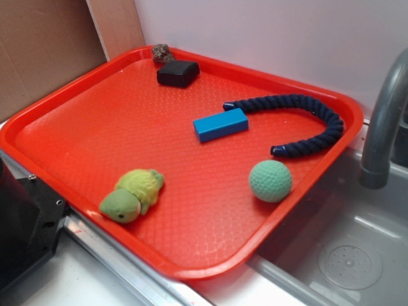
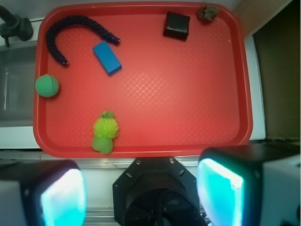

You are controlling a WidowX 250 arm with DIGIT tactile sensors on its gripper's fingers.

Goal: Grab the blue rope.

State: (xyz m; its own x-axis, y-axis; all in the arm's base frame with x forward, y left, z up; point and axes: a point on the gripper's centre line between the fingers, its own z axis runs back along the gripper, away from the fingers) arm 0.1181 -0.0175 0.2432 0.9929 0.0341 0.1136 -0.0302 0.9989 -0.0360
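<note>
The tool (image 2: 141,195) hangs high over the near edge of the red tray (image 2: 188,117), its two pale fingers (image 2: 63,197) spread wide apart with nothing between them; in the wrist view they frame the bottom of the picture, well clear of everything on the tray. Nearest them lies the green plush turtle (image 2: 105,132), close to the tray's near rim; further left sits the green ball (image 2: 47,86), just inside the left rim beside the sink (image 1: 357,255); beyond it the blue block (image 2: 107,57) lies flat, angled; the blue rope (image 2: 70,28) curves in an arch in the far left corner, one capped end near the block, the other end pointing toward the ball, untouched; at the far right edge rest a black block (image 2: 177,25) and a small brown lump (image 2: 207,12), just beside each other.
</note>
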